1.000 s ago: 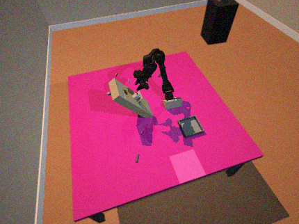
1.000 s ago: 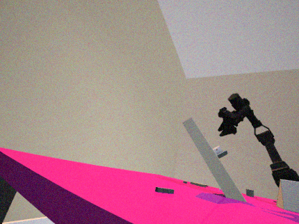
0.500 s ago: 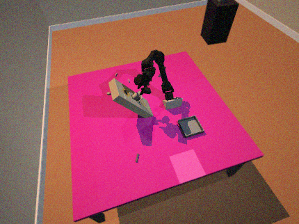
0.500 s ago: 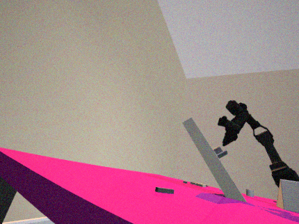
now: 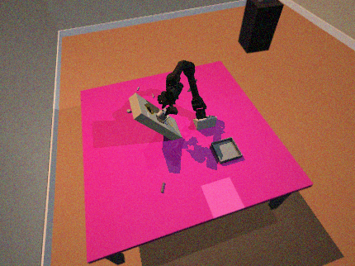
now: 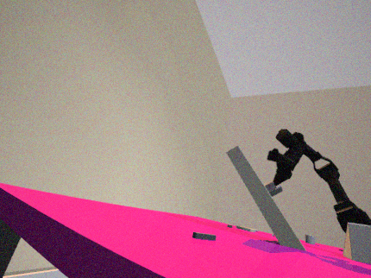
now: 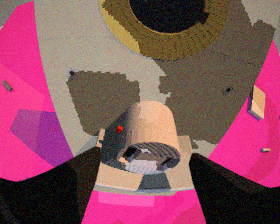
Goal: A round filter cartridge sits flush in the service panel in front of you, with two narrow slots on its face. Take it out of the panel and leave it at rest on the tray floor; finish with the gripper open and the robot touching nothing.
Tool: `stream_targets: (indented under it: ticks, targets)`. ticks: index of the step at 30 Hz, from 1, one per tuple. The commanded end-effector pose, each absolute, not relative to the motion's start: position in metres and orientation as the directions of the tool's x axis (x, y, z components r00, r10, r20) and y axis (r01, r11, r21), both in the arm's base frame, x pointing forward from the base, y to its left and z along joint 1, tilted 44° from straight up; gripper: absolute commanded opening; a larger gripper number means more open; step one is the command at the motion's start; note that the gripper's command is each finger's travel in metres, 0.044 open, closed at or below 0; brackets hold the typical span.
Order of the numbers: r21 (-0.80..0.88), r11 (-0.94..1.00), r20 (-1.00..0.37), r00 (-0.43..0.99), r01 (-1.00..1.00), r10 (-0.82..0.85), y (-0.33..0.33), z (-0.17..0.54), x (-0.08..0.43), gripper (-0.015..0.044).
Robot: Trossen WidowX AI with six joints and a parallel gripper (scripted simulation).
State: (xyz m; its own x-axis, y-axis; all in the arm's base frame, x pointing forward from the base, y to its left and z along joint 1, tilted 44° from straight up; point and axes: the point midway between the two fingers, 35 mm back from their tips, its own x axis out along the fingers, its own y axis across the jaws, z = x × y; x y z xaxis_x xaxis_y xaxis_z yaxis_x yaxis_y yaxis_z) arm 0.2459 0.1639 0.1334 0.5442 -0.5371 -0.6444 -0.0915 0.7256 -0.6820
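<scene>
The arm (image 6: 328,175) bends over and reaches down to the leaning panel (image 6: 263,201). The gripper (image 7: 140,178) is open, its fingers wide apart around the cartridge (image 7: 149,137). The cartridge sits low on the panel, below the empty round hole (image 7: 168,0), holding nothing. The tray (image 5: 226,149) waits well apart.

Bare test room, lab-like: pink table (image 5: 136,213) alone on orange floor (image 5: 314,106), plain grey-beige walls (image 6: 108,89), pale baseboard (image 5: 51,147). Black pedestal (image 5: 260,23) in corner. No furniture or household items visible; single arm (image 5: 187,85) mounted on table.
</scene>
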Motion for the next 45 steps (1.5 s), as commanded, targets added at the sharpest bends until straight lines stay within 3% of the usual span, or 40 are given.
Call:
stream_targets:
  ticks: [1, 11, 13, 24, 31, 45]
  targets:
    - [-0.687, 0.721, -0.641, 0.545, -0.091, -0.541, 0.158, 0.129, 0.25, 0.0305]
    - [-0.688, 0.721, -0.639, 0.546, -0.09, -0.542, 0.151, 0.121, 0.256, 0.0305]
    - [-0.683, 0.725, -0.643, 0.545, -0.089, -0.539, 0.154, 0.123, 0.255, 0.0252]
    - [-0.683, 0.725, -0.643, 0.545, -0.089, -0.539, 0.154, 0.123, 0.255, 0.0179]
    - [-0.684, 0.724, -0.642, 0.545, -0.089, -0.539, 0.159, 0.128, 0.259, 0.0]
    - [-0.677, 0.721, -0.65, 0.578, -0.145, -0.494, 0.196, 0.167, 0.245, 0.0]
